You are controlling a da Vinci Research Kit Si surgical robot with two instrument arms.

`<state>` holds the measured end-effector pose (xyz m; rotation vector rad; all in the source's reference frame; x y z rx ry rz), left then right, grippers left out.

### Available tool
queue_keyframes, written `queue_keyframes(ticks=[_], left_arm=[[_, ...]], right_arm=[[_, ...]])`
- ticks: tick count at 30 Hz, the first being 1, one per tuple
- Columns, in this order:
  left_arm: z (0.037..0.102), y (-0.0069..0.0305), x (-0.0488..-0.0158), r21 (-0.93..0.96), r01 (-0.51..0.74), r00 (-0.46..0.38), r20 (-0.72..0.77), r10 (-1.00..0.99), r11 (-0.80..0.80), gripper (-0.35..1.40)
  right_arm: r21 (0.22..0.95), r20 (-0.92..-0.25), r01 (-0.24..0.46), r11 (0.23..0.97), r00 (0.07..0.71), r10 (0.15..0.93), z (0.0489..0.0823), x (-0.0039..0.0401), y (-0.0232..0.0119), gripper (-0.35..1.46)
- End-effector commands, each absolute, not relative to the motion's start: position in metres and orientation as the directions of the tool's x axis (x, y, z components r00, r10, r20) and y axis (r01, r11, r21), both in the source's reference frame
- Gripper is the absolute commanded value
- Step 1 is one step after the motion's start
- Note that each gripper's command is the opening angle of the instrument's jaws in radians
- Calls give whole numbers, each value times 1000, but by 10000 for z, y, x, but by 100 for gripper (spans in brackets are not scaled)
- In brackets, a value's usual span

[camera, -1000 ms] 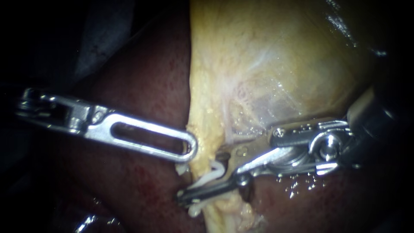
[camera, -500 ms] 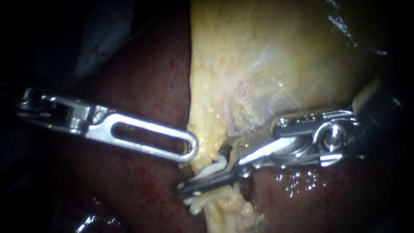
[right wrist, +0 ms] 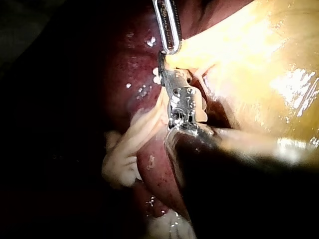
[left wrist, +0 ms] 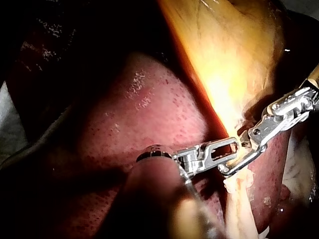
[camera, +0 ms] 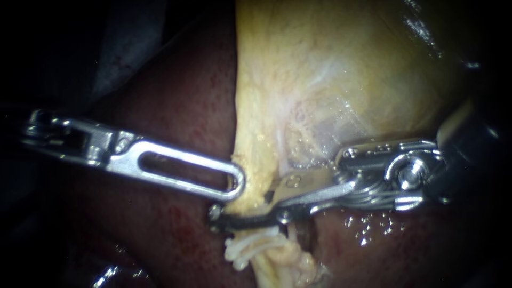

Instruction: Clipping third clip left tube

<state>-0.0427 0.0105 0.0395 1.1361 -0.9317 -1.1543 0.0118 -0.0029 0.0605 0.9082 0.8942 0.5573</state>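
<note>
Two instruments meet at the lower end of the gallbladder [camera: 330, 80], where its yellow tissue narrows over the dark red liver [camera: 176, 106]. Your left instrument [camera: 236, 184] comes in flat across the liver, and its slotted jaws are closed on the gallbladder's yellow rim. Your right instrument [camera: 218, 218] reaches in from the right. Its thin dark jaws lie almost together, clamped from both sides across the tube [camera: 269, 264] that runs down from the gallbladder. Their tips stick out past the tube on the liver side, just under the tip of your left instrument and very near it. Directly below those jaws white plastic clips sit closed across the tube. Your right wrist view shows pale tissue running alongside that instrument.
</note>
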Motion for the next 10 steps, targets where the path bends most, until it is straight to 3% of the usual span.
queue_keyframes(ticks=[1, 10], left_arm=[[395, 105, -427, 980, 198, 185, -9, -983, 28, -35], [396, 105, -428, 980, 199, 184, -9, -983, 28, -35]], right_arm=[[853, -419, -49, 519, 528, 738, 605, 117, -28, -35], [853, -419, -48, 519, 529, 738, 605, 116, -28, -35]])
